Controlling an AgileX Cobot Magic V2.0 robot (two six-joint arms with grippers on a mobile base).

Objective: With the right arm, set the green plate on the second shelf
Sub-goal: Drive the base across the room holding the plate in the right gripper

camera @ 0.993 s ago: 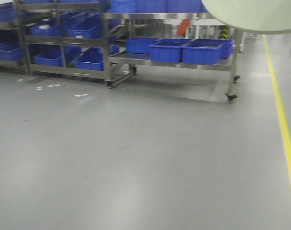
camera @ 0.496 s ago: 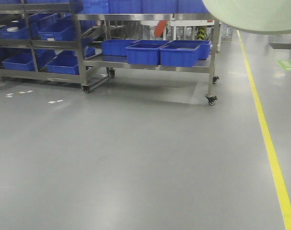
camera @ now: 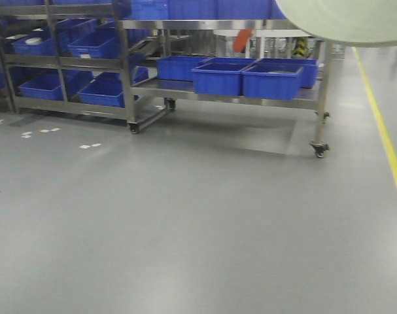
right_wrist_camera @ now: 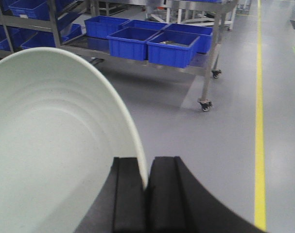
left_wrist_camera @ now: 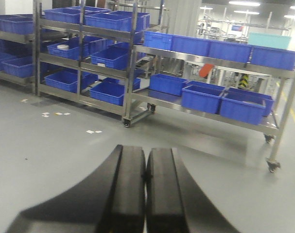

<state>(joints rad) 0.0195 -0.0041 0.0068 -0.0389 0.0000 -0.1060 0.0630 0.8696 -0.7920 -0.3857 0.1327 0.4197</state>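
Note:
The pale green plate fills the left of the right wrist view, standing on edge. My right gripper is shut on its rim, one finger on each face. In the front view only the plate's edge shows, in the top right corner, high above the floor. A steel wheeled shelf rack stands across the floor ahead, with a lower shelf carrying blue bins. My left gripper is shut with nothing in it, held over bare floor.
Blue bins sit on the rack's lower tier. A taller rack of tilted bins stands to the left. A caster marks the rack's right leg. A yellow floor line runs along the right. Grey floor lies between me and the racks.
The racks slid left in the front view, then back to the right, so my viewpoint has swung. The plate stays in the top right corner, still gripped.

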